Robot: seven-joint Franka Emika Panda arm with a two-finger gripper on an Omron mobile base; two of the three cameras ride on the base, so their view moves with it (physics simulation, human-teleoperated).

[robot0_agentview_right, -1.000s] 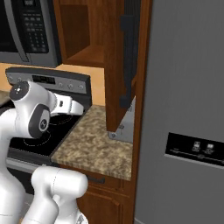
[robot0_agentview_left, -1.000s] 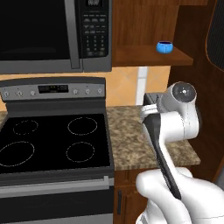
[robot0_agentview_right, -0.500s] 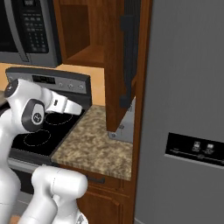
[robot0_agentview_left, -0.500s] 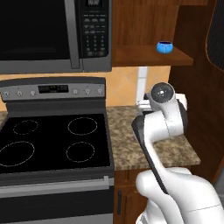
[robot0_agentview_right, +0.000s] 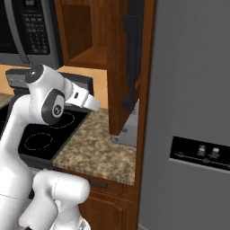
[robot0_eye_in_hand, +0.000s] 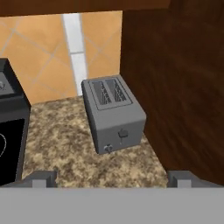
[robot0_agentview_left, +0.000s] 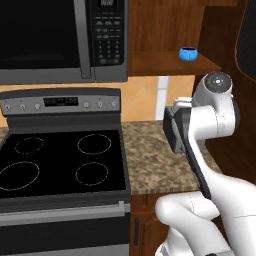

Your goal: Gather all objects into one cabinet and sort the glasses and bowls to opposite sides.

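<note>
Speckled granite counter [robot0_agentview_left: 150, 160] beside black stove [robot0_agentview_left: 60, 165], microwave [robot0_agentview_left: 60, 40] above. Left base view: small blue cup [robot0_agentview_left: 188, 53] sits on open cabinet [robot0_agentview_left: 170, 62] shelf, near front edge; white arm folded over counter below it.

Right base view: cabinet door [robot0_agentview_right: 130, 67] swung open, edge-on, against grey fridge [robot0_agentview_right: 188, 112]; arm at left over counter.

Hand view: gripper [robot0_eye_in_hand: 112, 179] looks down at grey toaster [robot0_eye_in_hand: 113, 114] on counter, against wooden side wall; fingertips [robot0_eye_in_hand: 43, 177] set wide apart, nothing between them.
</note>
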